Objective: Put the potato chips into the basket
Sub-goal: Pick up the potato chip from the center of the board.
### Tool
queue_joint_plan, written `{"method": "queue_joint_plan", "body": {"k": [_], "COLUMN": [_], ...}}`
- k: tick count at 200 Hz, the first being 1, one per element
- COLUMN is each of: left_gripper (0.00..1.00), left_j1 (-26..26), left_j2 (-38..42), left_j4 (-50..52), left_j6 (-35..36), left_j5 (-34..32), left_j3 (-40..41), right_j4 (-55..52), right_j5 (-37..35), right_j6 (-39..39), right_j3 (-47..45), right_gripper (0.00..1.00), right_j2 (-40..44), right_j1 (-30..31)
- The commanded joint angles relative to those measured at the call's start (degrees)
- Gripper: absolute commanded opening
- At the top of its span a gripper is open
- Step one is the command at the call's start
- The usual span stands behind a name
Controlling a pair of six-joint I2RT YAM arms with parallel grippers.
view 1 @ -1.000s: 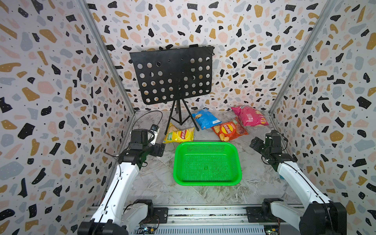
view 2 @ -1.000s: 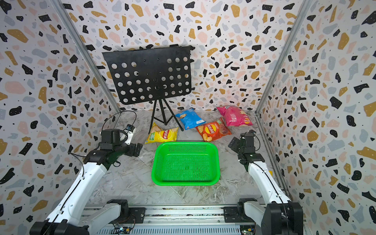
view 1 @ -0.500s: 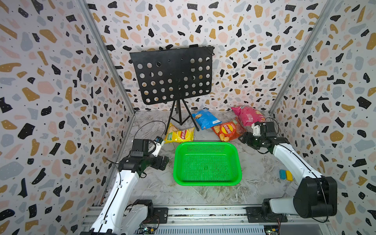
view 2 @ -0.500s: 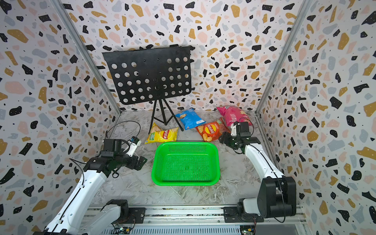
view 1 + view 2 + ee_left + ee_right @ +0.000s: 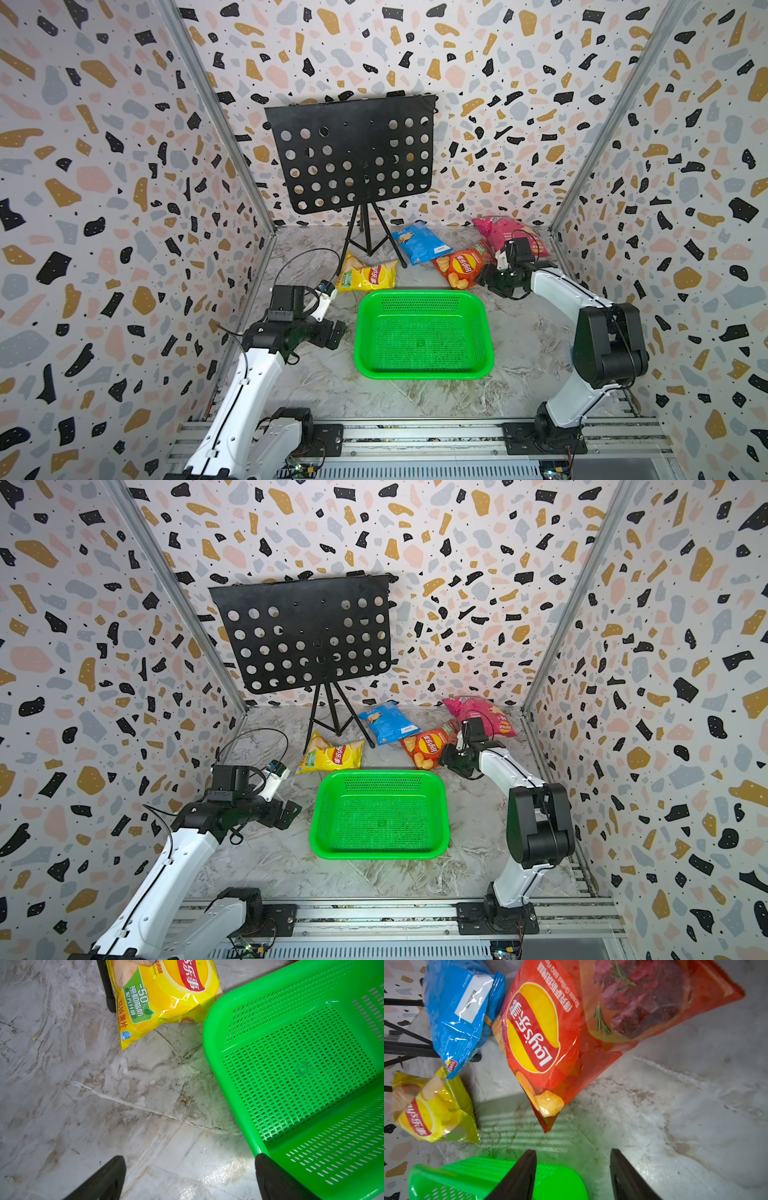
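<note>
Right hand [image 5: 572,1153] has been swung in behind the basket [image 5: 422,296]; its fingers have narrowed but are apart, with nothing gripped. It is aimed at the orange-red bag [image 5: 542,1028], marked "Lay's" and "Texas Grilled BBQ". Left hand [image 5: 190,1157] is held wide apart beside the basket's left rim. "-50%" is read on the yellow bag [image 5: 166,991]. All four bags, the blue bag [image 5: 419,245] and pink bag [image 5: 490,226] included, are left on the bench [image 5: 316,386] behind the basket.

light: bright, even | glare: glossy yellow bag [image 5: 164,997] | wrist views: soft
</note>
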State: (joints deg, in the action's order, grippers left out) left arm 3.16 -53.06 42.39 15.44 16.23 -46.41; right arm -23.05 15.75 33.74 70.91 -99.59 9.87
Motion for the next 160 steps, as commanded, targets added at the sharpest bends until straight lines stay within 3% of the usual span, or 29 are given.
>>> {"method": "queue_joint_plan", "body": {"k": [1, 75, 123, 141, 160], "left_gripper": [1.0, 1.0, 1.0, 1.0, 1.0], "left_j1": [-0.26, -0.21, -0.26, -0.26, -0.26], "left_j2": [0.67, 0.76, 1.4, 1.38, 1.33], "left_j4": [-1.05, -0.84, -0.93, -0.95, -0.81], "left_j6": [0.73, 0.69, 0.93, 0.91, 0.99], "left_j5": [0.21, 0.2, 0.38, 0.55, 0.65], "left_j3": [0.81, 0.84, 0.93, 0.94, 0.91], "right_j4": [-1.35, -0.48, 0.33, -0.36, -0.69], "right_j5": [-4.41, -7.22, -7.62, -8.64, -9.37], "right_j6": [0.63, 0.83, 2.4, 2.74, 2.66], "right_j3": [4.66, 12.57, 14.41, 15.49, 15.61], "right_gripper": [0.6, 0.58, 0.63, 0.58, 0.45], "right_j2": [-2.89, -11.31, -12.65, -14.01, -14.81], "right_j1": [0.59, 1.07, 1.61, 1.65, 1.74]}}
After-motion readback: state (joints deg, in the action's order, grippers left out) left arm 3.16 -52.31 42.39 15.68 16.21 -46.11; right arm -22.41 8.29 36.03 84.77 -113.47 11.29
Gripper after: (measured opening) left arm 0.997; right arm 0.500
